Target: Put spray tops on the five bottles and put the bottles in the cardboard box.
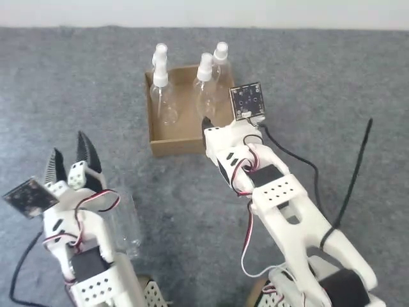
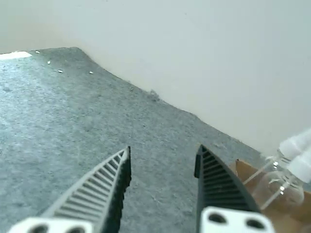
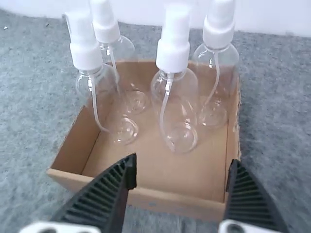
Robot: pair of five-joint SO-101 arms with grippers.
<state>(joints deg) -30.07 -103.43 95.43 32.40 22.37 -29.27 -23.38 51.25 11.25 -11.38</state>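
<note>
– Grey, fuzzy matting covers the table [image 1: 77,83], with a plain pale wall [image 2: 194,48] behind it. What lies ahead of the right jaws?

– They're black, ribbed and tapered, spread wide and holding nothing. The brown cardboard box [image 3: 160,199] sits just past their tips. Four clear, rounded bottles [image 3: 175,116] stand upright inside it, each with a white spray top [image 3: 172,48].

– Does the wrist view add anything?

– Yes, thin tubes curving down inside the bottles, which the high view doesn't resolve.

– And the left jaws?

– Also spread and empty, with the box off to one side of them. Behind them, beside the arm, the high view shows what may be a fifth bottle [image 1: 126,220] lying down. It's too faint to be sure.
</note>
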